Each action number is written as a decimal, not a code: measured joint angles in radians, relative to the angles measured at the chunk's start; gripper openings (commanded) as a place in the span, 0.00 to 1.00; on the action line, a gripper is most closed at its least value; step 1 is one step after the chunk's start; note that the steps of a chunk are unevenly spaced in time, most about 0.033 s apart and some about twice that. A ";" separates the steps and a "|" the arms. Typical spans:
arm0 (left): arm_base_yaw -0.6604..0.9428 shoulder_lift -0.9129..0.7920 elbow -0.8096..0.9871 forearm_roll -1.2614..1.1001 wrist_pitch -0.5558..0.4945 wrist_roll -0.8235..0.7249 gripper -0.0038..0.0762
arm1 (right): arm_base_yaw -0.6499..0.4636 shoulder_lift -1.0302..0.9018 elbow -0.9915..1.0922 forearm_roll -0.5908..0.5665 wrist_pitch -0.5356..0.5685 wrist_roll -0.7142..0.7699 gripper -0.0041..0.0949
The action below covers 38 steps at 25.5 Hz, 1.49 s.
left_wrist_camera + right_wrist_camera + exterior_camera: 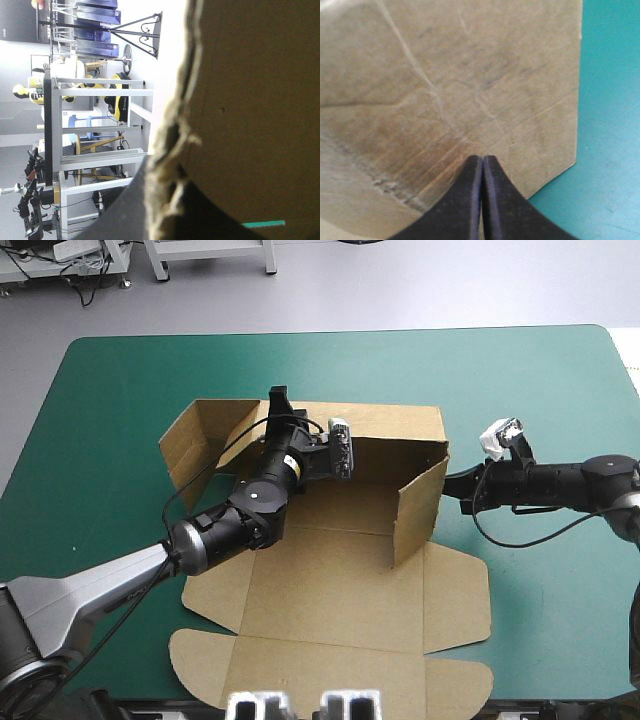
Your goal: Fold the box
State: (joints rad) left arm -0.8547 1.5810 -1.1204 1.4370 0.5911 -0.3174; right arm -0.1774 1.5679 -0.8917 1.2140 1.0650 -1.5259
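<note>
The brown box [330, 570] lies in the middle of the table, its far wall [390, 422] and right wall [420, 505] raised and its lid [330, 675] flat toward the near edge. My left gripper [278, 398] reaches over the box to the far wall's top edge. In the left wrist view the board's frayed edge [172, 150] runs between the black fingers [130, 210], so the gripper [167, 205] is shut on it. My right gripper [452, 487] is shut, its tip [482, 159] touching the outer face of the right wall [445, 75].
A left flap [195, 440] stands tilted outward at the box's far left corner. Side flaps [455, 595] lie flat on the teal-green cover [540, 390]. Bare cover shows beside the right wall [610, 125].
</note>
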 measured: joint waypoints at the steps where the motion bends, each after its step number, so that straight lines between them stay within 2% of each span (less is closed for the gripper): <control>1: 0.000 0.000 0.000 0.000 0.000 0.001 0.03 | 0.000 -0.003 0.012 0.001 -0.019 -0.012 0.17; 5: 0.000 0.000 0.000 0.000 0.000 0.003 0.03 | 0.000 -0.004 0.027 -0.015 -0.056 -0.015 0.43; 7: 0.000 0.000 0.000 0.000 0.000 0.003 0.03 | 0.000 -0.004 0.027 -0.023 -0.050 -0.013 0.47; 15: 0.000 0.000 0.000 0.000 0.000 0.003 0.03 | 0.000 -0.004 0.027 -0.077 0.087 -0.013 0.47; 20: -0.001 0.000 0.000 0.000 0.003 0.003 0.03 | 0.000 -0.006 0.027 -0.072 0.101 -0.016 0.47; 28: -0.002 0.002 0.000 0.008 0.026 0.003 0.03 | 0.000 -0.006 0.027 0.087 0.034 -0.164 0.47; 34: -0.002 0.002 0.000 0.012 0.031 0.003 0.03 | 0.001 -0.006 0.028 0.163 -0.045 -0.240 0.47; 37: -0.002 0.002 0.000 0.015 0.028 0.003 0.03 | 0.001 -0.006 0.031 0.209 -0.072 -0.273 0.41; 38: -0.002 0.002 0.000 0.016 0.027 0.002 0.03 | 0.001 -0.006 0.032 0.229 -0.077 -0.290 0.33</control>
State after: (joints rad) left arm -0.8566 1.5829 -1.1204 1.4528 0.6178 -0.3155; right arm -0.1765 1.5618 -0.8597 1.4426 0.9882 -1.8157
